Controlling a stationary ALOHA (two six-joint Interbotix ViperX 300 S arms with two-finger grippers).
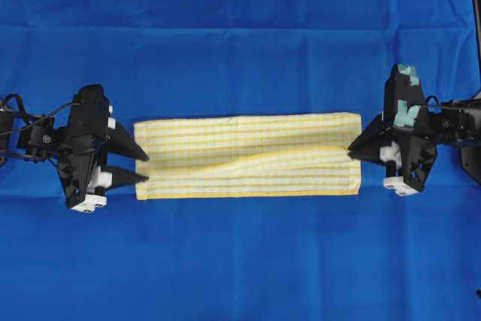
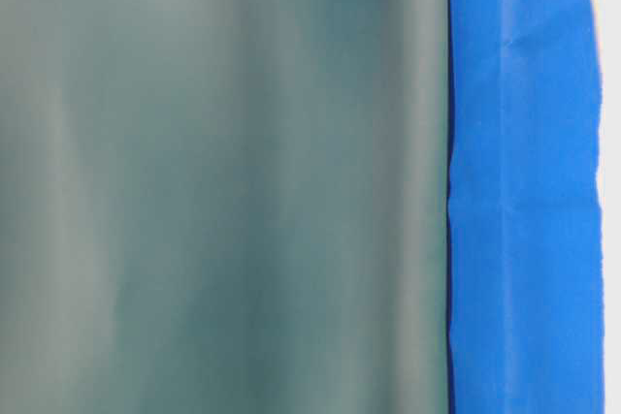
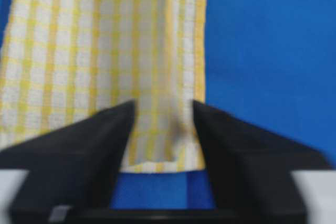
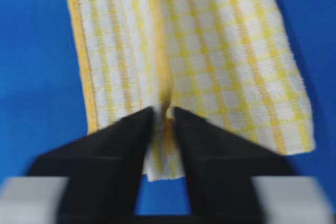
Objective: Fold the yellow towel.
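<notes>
Yellow towel [image 1: 248, 155] between both end effectors

Both arms are matte black with tapered, pointed black fingers [image 1: 128, 162] and white blocks at the finger bases. Thin black cables [image 1: 34, 119] loop off the left arm. Teal tape patches [image 1: 409, 110] mark the right arm.

yellow towel [image 1: 248, 155] folded, L gripper [image 1: 143, 168] open, R gripper [image 1: 352, 149] pinching
</notes>
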